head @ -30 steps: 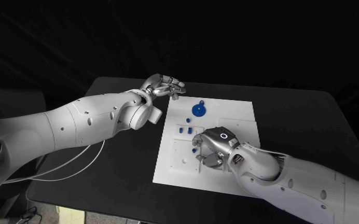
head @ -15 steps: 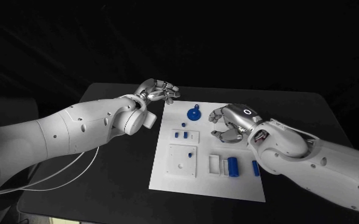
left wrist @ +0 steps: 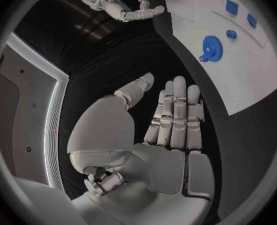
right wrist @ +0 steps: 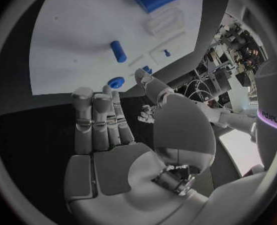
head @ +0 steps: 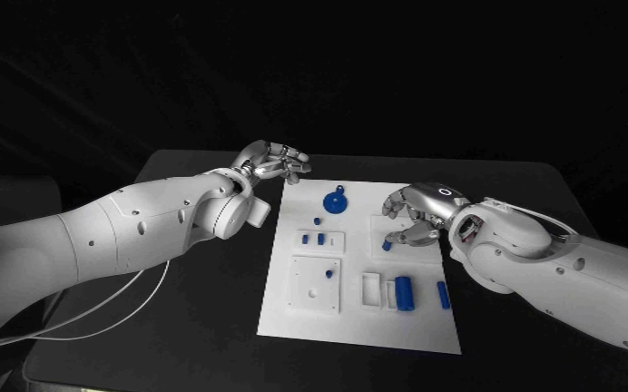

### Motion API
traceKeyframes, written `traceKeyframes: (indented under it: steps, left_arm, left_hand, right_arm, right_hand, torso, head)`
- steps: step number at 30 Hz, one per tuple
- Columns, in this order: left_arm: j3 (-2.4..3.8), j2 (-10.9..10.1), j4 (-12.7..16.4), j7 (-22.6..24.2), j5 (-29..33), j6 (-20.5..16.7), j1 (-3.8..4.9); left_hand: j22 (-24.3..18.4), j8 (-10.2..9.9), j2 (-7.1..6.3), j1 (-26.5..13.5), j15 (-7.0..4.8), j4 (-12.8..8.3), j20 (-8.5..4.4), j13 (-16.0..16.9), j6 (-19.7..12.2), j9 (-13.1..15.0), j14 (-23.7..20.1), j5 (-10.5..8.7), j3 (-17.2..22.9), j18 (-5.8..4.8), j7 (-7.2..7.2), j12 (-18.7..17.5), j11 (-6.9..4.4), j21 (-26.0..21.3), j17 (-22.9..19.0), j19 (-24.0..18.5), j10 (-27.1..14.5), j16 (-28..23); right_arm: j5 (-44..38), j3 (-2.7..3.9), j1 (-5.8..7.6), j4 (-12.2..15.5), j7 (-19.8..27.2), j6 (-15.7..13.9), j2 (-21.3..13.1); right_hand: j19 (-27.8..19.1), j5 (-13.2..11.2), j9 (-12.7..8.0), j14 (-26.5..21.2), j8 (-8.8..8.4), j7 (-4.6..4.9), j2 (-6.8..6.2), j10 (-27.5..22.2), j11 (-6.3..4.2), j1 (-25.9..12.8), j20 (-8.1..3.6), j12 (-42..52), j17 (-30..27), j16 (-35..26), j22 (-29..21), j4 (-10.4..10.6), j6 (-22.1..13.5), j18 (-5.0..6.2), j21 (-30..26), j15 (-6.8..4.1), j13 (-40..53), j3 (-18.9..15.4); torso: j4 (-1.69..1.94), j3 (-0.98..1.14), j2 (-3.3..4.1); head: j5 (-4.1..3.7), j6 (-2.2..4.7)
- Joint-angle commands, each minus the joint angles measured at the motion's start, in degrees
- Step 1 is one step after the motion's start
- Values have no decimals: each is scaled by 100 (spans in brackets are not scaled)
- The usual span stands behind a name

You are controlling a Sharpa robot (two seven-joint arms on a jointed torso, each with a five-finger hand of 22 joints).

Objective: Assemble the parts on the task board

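Since a second ago we see the right hand (head: pixel 421 214) moved across the task board (head: pixel 353 328), fingers apart and empty, exposing loose blue parts (head: pixel 405 291); left hand (head: pixel 271 160) idles open off-board.

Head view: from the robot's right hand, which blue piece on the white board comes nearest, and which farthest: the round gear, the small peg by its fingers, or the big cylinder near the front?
From the right hand:
1. Small peg, just below the fingers.
2. Big cylinder, towards the board's front edge.
3. Round gear, towards the board's far edge.
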Motion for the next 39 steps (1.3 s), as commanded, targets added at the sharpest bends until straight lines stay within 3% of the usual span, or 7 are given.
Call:
traceKeyframes:
  steps: [1, 9, 15, 20, 23, 29, 39]
  left_arm:
    - [4, 7, 3, 55, 41, 56, 6]
    - [4, 8, 1, 55, 41, 63, 6]
    - [4, 2, -3, 56, 41, 68, 6]
    - [4, -4, -5, 57, 41, 63, 6]
    - [4, -5, -1, 57, 42, 62, 6]
    - [4, -8, 1, 55, 42, 67, 6]
    - [4, -7, 3, 56, 42, 65, 6]
  left_hand:
    - [6, 37, 31, -9, 18, 5, -23, -6, 14, -10, 33, -36, -9, 93, 41, 1, 8, -22, 8, -18, -45, -37]
    - [8, 40, 32, -12, 19, 8, -22, -6, 13, -11, 33, -37, -11, 92, 41, 2, 9, -24, 11, -19, -47, -41]
    - [9, 41, 34, -12, 20, 9, -21, -5, 12, -12, 34, -37, -12, 91, 42, 3, 9, -25, 14, -19, -47, -44]
    - [9, 41, 34, -12, 20, 10, -21, -5, 12, -12, 34, -37, -12, 91, 42, 3, 9, -25, 14, -19, -48, -44]
    - [9, 42, 35, -13, 20, 11, -21, -5, 13, -12, 34, -37, -12, 91, 42, 3, 10, -26, 15, -19, -48, -45]
    - [11, 44, 39, -15, 21, 15, -20, -5, 13, -13, 35, -37, -13, 90, 41, 4, 10, -27, 18, -19, -48, -48]
    - [13, 47, 44, -16, 21, 19, -20, -5, 13, -14, 37, -37, -13, 90, 41, 6, 10, -29, 23, -18, -49, -52]
  right_arm:
    - [-353, -13, -26, -39, -56, 464, 11]
    - [-409, -57, -94, -50, -39, 469, 70]
    - [-488, -87, -135, -114, -21, 442, 137]
    - [-558, -125, -154, -146, -23, 440, 164]
    - [-610, -129, -161, -145, -45, 453, 171]
    - [-711, -140, -164, -161, -96, 420, 184]
    - [-760, -151, -188, -185, -151, 316, 249]
  right_hand:
    - [4, -41, -5, 4, -31, -36, -11, -54, 9, -59, 3, -17, -11, 30, 93, -6, -9, 712, -10, 0, -18, -62]
    - [0, -55, 5, -3, 3, -84, 1, 22, -9, 35, 5, 34, -21, 35, 88, 14, 4, 712, -24, -16, -26, -29]
    - [43, -68, 42, 13, 88, -118, 21, 157, -24, 329, -1, 94, -32, 51, 78, 132, 80, 712, -29, -36, -24, 328]
    - [52, -69, 50, 17, 106, -125, 30, 182, -27, 360, 1, 106, -33, 56, 78, 157, 101, 712, -27, -35, -22, 379]
    - [84, -68, 111, 39, 252, -76, 247, 473, -100, 507, 0, 259, -32, 72, 85, 210, 352, 712, -8, -102, 42, 559]
    - [115, -70, 144, 66, 347, -68, 354, 737, -206, 571, 19, 387, -43, 79, 102, 255, 521, 712, 29, -205, 111, 719]
    - [137, -70, 163, 90, 408, -120, 422, 862, -261, 532, 19, 447, -53, 78, 104, 281, 642, 712, 54, -258, 174, 791]
  torso:
    - [7, -5, 5]
    - [8, -9, 7]
    - [13, -12, 7]
    - [14, -17, 6]
    - [13, -17, 9]
    - [9, -18, 5]
    - [11, -14, 5]
  head:
    - [-18, -1]
    - [-31, -6]
    - [-26, -26]
    - [-26, -34]
    - [-23, -38]
    - [-21, -48]
    - [-23, -65]
